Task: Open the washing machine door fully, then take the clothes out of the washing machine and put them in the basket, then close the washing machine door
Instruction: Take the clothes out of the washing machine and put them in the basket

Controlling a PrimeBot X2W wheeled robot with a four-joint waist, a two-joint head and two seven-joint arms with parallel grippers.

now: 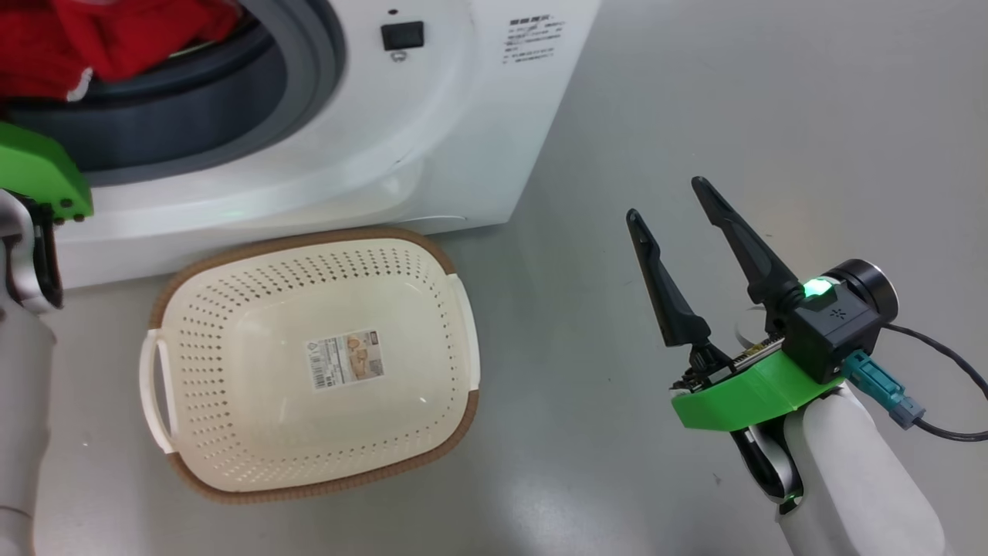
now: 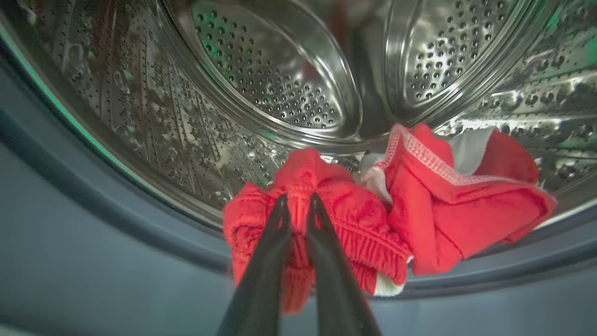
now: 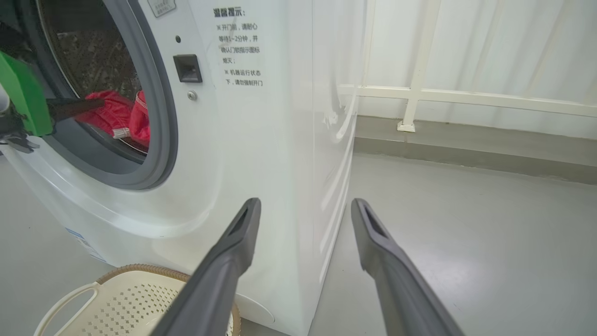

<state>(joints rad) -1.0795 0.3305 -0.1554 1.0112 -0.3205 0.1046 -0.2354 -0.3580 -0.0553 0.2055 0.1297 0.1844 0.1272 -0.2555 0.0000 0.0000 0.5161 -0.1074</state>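
Red clothes [image 2: 433, 205], soft, light and floppy, lie at the front lip of the washing machine [image 1: 432, 139]. The left gripper [image 2: 297, 199] is pinched nearly shut on their gathered elastic band, likely the firmest hold. The right gripper [image 1: 665, 197] hangs wide open and empty beside the washing machine; the basket [image 1: 309, 235] waits in front.

Cropped and unreadable
The top edge cuts the red clothes [image 1: 116, 38]; the bottom edge crops the right arm; the label [image 1: 534, 40] is too small to read.

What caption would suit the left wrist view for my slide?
Left claw shut on crumpled red garment at the lip of the perforated steel drum.
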